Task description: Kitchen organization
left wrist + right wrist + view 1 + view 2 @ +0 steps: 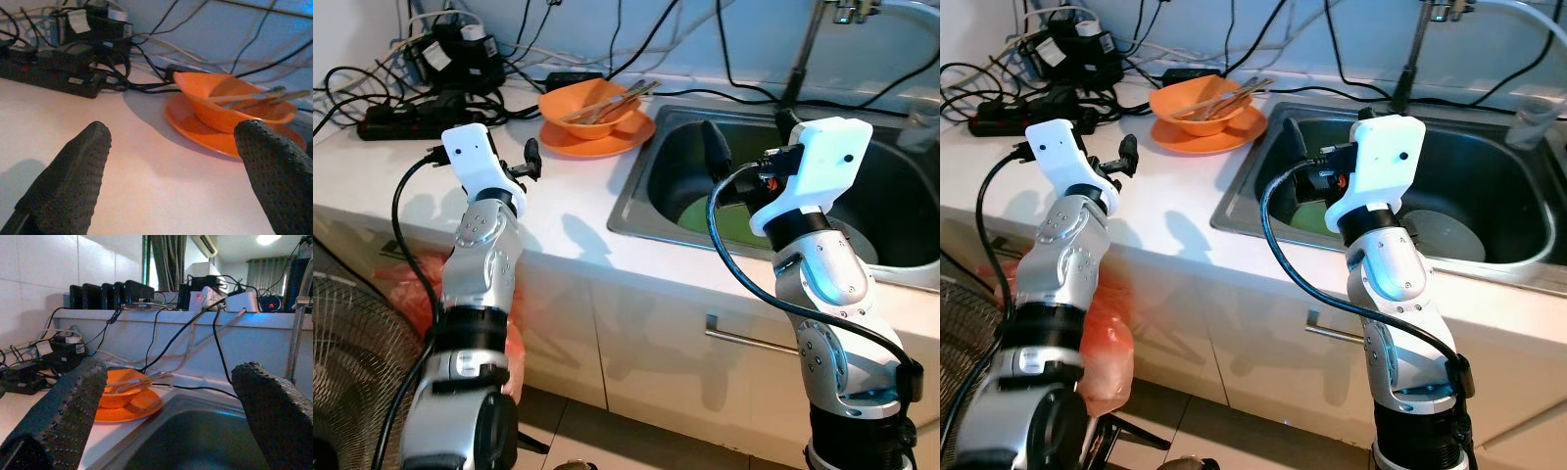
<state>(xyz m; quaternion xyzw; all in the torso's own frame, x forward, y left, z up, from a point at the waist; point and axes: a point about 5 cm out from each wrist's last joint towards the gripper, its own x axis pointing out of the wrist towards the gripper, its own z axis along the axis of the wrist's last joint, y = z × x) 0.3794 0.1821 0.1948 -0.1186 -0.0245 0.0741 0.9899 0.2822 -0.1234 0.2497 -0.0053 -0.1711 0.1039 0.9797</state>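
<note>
An orange bowl (592, 106) with chopsticks (625, 96) in it stands on an orange plate (607, 140) on the white counter, just left of the steel sink (641, 181). My left gripper (530, 162) hovers open over the counter, short of the bowl and to its left; in the left wrist view the bowl (230, 105) lies ahead between the fingers. Over the sink's left part my right gripper (717, 152) stands open, holding nothing. A green dish (700, 220) and a grey plate (1440, 235) lie in the sink.
A black power strip with tangled cables (421, 113) crowds the counter's back left. The faucet (808, 44) rises behind the sink, and a glass (1533, 117) stands at its right. A fan (352, 362) sits on the floor at left, and a red bag hangs against the cabinet front.
</note>
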